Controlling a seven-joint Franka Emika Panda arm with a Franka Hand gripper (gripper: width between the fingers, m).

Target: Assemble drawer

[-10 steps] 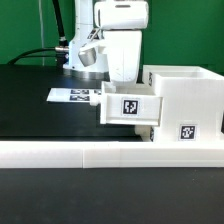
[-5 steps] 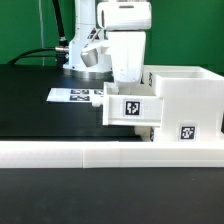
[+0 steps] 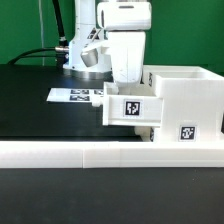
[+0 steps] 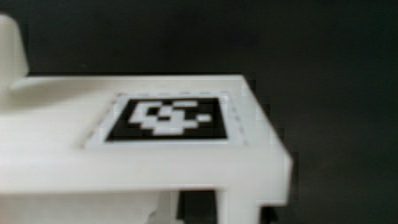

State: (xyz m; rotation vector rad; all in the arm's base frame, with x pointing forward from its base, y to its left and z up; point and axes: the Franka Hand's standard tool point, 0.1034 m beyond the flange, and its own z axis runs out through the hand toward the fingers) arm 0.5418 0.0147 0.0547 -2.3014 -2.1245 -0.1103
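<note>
A: Item one, the drawer (image 3: 180, 105). Where is it sitting?

B: White housing, open top, resting on the black tabletop (image 3: 40, 110) toward the exterior view's right, close behind the long white rail (image 3: 110, 153) that is running along the tabletop's near edge. One square tag (image 3: 186, 131) is showing on its lower front.

A: Item two?

B: A small white tray (image 3: 128, 106), tagged (image 3: 131, 108) on its front face, projecting from the housing's side toward the exterior view's left (partly inserted, by the look of it). The wrist view is filling with a white tagged surface (image 4: 169, 120), blurred; its edges are dropping off to dark tabletop.

A: Item three, the pincer?

B: The pincer (image 3: 124, 78) is hanging directly over the tray, its white body pointing downward. The fingertips are disappearing behind the tray's back wall, so I cannot tell whether they are clamped or spread.

A: Anything else on the surface?

B: The marker board (image 3: 76, 96), lying flat toward the middle of the tabletop, just beside the tray. Behind it the arm's base (image 3: 88, 55) is standing near the far edge, with black cables (image 3: 40, 52) trailing toward the far left corner.
</note>
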